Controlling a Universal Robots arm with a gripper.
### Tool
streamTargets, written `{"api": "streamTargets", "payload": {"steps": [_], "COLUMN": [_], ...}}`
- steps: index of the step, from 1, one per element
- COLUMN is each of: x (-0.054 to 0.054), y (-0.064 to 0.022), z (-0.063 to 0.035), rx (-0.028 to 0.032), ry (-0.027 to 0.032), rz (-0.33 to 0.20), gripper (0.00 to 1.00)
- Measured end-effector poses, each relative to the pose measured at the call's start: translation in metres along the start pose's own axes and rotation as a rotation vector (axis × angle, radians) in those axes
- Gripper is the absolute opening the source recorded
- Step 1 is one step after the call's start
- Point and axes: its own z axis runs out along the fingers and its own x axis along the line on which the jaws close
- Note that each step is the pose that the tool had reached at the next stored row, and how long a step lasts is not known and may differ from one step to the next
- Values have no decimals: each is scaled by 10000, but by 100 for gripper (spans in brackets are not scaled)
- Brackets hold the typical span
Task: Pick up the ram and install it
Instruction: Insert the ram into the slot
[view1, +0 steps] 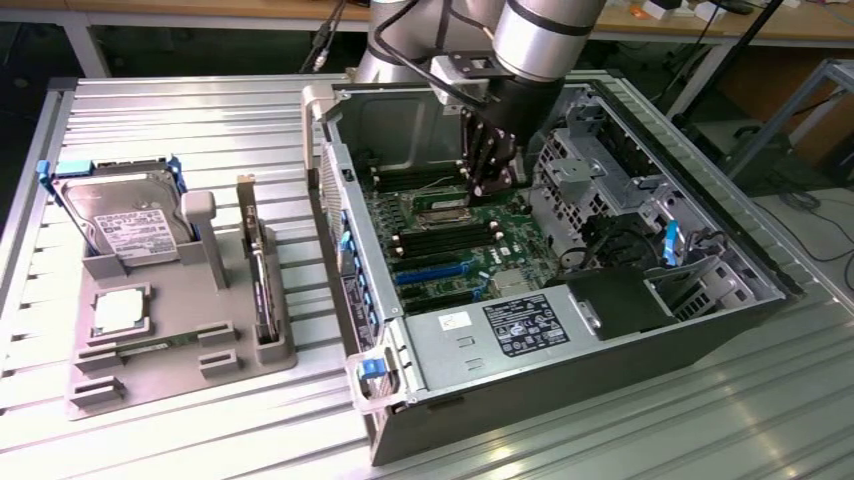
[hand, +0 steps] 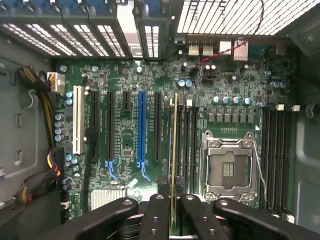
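Observation:
In the wrist view the ram (hand: 175, 145) shows edge-on as a thin yellowish-green strip running out from between my two inner black fingers (hand: 156, 212). My gripper (hand: 174, 202) is shut on it. The stick hangs over the black memory slots (hand: 186, 140) just beside the empty silver processor socket (hand: 229, 167); whether it touches a slot I cannot tell. In the exterior view my gripper (view1: 487, 178) reaches down inside the open computer case (view1: 561, 330), right above the motherboard (view1: 454, 245). A second green stick (view1: 134, 349) lies flat in the grey fixture tray.
The grey tray (view1: 174, 375) at the exterior view's left holds a hard drive (view1: 120, 215), a square silver processor (view1: 120, 310) and an upright card (view1: 260, 290). Inside the case are drive cages (view1: 594, 175), a power supply (view1: 534, 325), expansion slots (hand: 141, 127) and loose cables (hand: 37, 92).

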Motion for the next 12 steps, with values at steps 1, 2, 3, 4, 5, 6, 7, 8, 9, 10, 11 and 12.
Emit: {"api": "streamTargets", "payload": {"steps": [1, 2, 3, 4, 5, 6, 7, 8, 9, 10, 11, 12], "x": [-1, -3, -8, -26, -76, -110, -153, -185, -211, -223, -221, -216], "y": [-16, -17, -18, -19, -24, -26, -30, -32, -34, -37, -38, -40], "z": [36, 54, 73, 99, 152, 181, 211, 232, 252, 292, 320, 345], "rx": [-1, -1, -1, -1, -1, 0, 0, 0, -1, 1, 0, 0], "ry": [1, 0, -1, 1, -2, -2, -3, -4, -2, -5, -2, -3], "rz": [3, 9, 23, 47, 67, 70, 70, 70, 70, 70, 68, 68], "gripper": [15, 15, 15, 15, 15, 15, 15, 15, 15, 15, 15, 15]}}
